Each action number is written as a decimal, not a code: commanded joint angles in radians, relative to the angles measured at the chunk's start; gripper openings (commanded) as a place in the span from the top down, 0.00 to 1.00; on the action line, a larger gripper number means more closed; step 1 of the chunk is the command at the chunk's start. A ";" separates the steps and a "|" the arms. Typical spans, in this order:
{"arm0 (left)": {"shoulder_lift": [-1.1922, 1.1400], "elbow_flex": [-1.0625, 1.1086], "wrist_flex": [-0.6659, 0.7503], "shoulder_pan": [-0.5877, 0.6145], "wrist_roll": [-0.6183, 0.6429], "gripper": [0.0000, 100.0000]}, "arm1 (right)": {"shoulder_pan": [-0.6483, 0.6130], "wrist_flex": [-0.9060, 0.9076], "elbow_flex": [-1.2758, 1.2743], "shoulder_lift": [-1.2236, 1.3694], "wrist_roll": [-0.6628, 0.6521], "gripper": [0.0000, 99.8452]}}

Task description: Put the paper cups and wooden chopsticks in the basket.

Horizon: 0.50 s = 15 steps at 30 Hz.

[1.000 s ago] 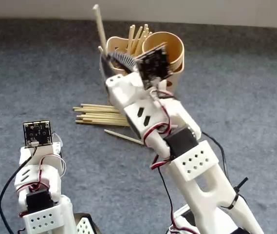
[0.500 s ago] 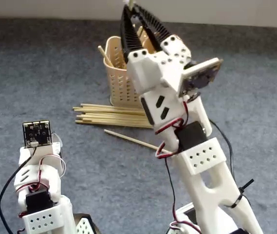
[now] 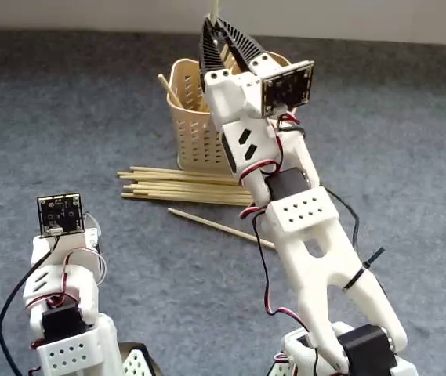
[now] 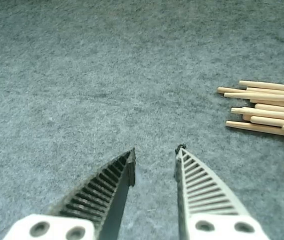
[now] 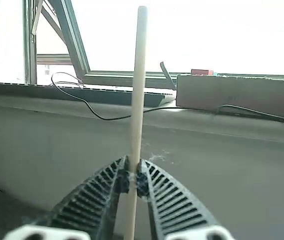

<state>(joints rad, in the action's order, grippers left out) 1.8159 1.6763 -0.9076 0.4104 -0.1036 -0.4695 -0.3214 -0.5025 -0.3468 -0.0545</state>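
In the high view the right gripper [image 3: 213,25] is raised above the basket [image 3: 195,137], its jaws clamped on a single held chopstick [image 3: 214,8] that stands upright out of the tip. The basket stands on the grey bench [image 3: 411,157], and a leaning stick [image 3: 168,84] pokes out over its rim. Just in front of the basket a bundle of chopsticks [image 3: 177,188] lies flat. One loose chopstick [image 3: 221,227] lies askew nearer the arms. The left arm [image 3: 58,266] sits low at the near edge, well apart from the basket.

In the left wrist view the left gripper [image 4: 155,152] hangs over bare bench. Its jaws are apart with nothing between them. The ends of the bundle [image 4: 266,107] lie near, beyond the tips.

In the right wrist view the jaws pinch the held chopstick [image 5: 141,75] low on its length, and most of the shaft rises above the grip.

A chopstick is probably light, stiff and smooth, so it may pivot in so narrow a pinch. Its lower end should be inside the rim before release. Those lying flat are best taken across the shaft near mid-length. In the bundle the sticks touch, so neighbours may come up too.
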 commanded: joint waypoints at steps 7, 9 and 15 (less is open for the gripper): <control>0.013 0.019 -0.005 0.002 0.005 0.86 | -0.002 -0.021 -0.085 -0.024 0.008 0.93; 0.013 0.019 -0.005 0.002 0.005 0.86 | -0.004 -0.019 -0.110 -0.048 0.008 0.91; 0.013 0.019 -0.005 0.002 0.005 0.86 | -0.024 -0.001 -0.160 -0.166 0.011 0.91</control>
<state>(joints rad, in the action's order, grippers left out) 1.8159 1.6763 -0.9076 0.4104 -0.1036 -0.4695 -0.3214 -0.6590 -0.4173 -0.0529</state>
